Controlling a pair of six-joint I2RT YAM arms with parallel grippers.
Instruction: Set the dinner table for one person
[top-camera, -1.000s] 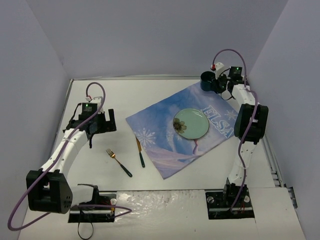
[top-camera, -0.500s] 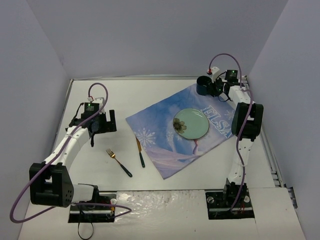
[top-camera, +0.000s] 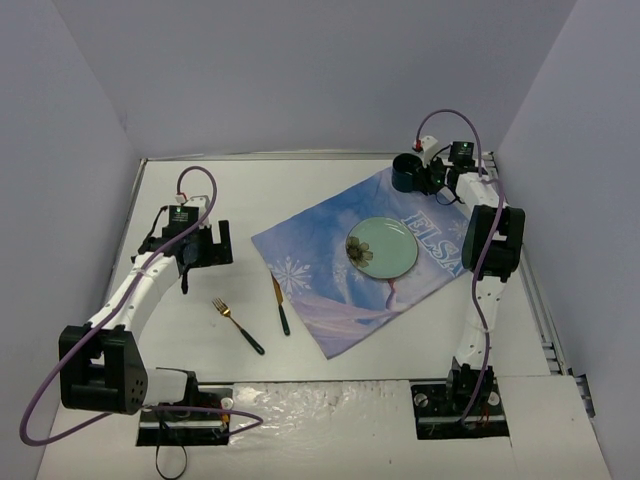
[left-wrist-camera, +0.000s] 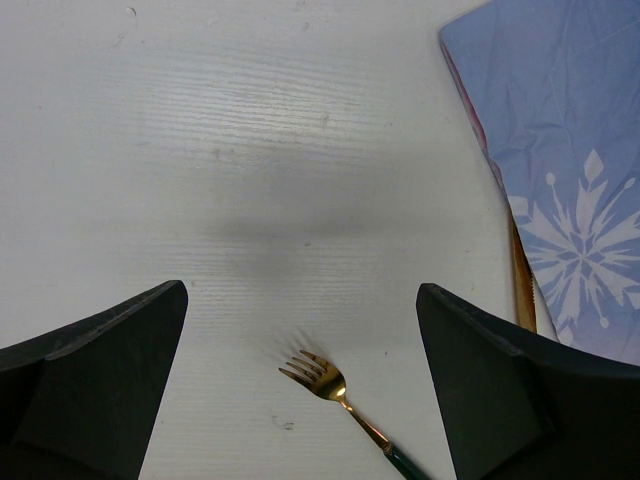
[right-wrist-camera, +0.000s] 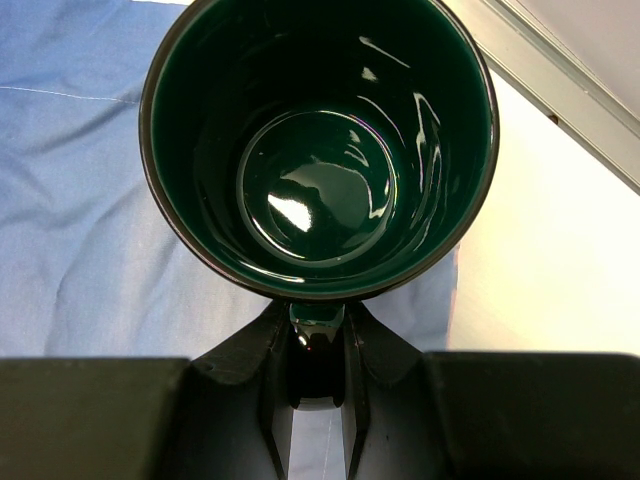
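Right jaws are clamping the mug (right-wrist-camera: 318, 150) by its handle at the cloth's (top-camera: 310, 250) far corner; left jaws are standing apart; so thin a grip is risking the mug pivoting, rucking the cloth.

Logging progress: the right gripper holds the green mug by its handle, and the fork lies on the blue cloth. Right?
Not quite. The fork lies on the bare white table, left of the blue cloth, as the top external view shows. The right gripper does hold the green mug by its handle.
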